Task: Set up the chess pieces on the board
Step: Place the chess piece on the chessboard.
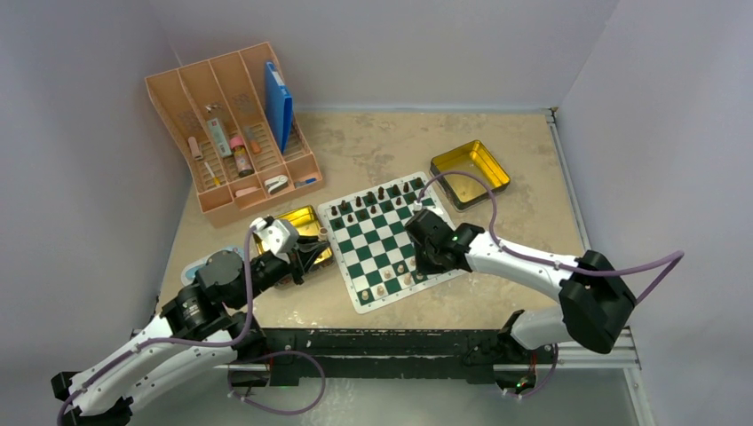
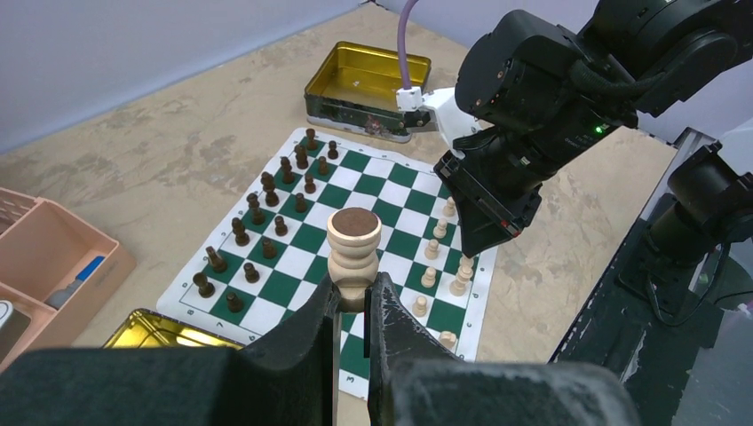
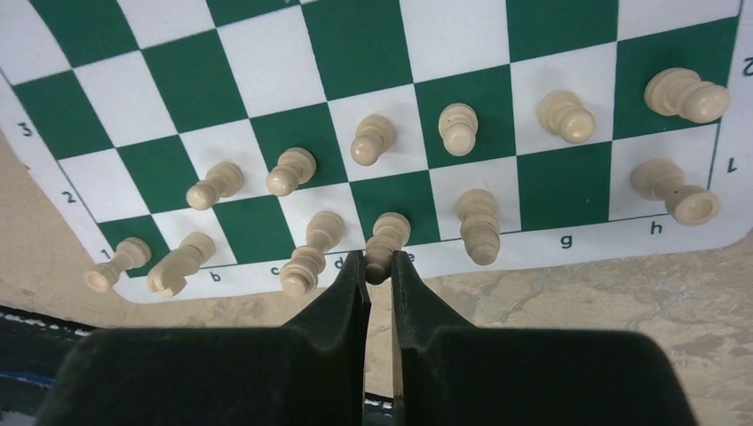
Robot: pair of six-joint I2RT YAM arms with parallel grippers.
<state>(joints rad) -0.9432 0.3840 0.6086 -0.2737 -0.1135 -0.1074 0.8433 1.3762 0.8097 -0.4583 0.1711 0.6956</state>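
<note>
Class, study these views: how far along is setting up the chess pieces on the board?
Done: dark pieces fill the board's far rows; most light pieces stand near. In hand: the left hand holds one light piece, the right hand grips a row-1 piece. Left: bare squares like g1.

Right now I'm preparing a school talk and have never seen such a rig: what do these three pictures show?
Two robot arms are bolted to a table's edge. One picture looks down from above; the other two come from a camera on each wrist. On the table lie a green-and-white chess board, a near gold tin, a far gold tin and a pink organiser tray. The left arm's fingers pinch a tan piece, base toward the camera. The right arm's fingers are closed on a back-row tan piece.
</note>
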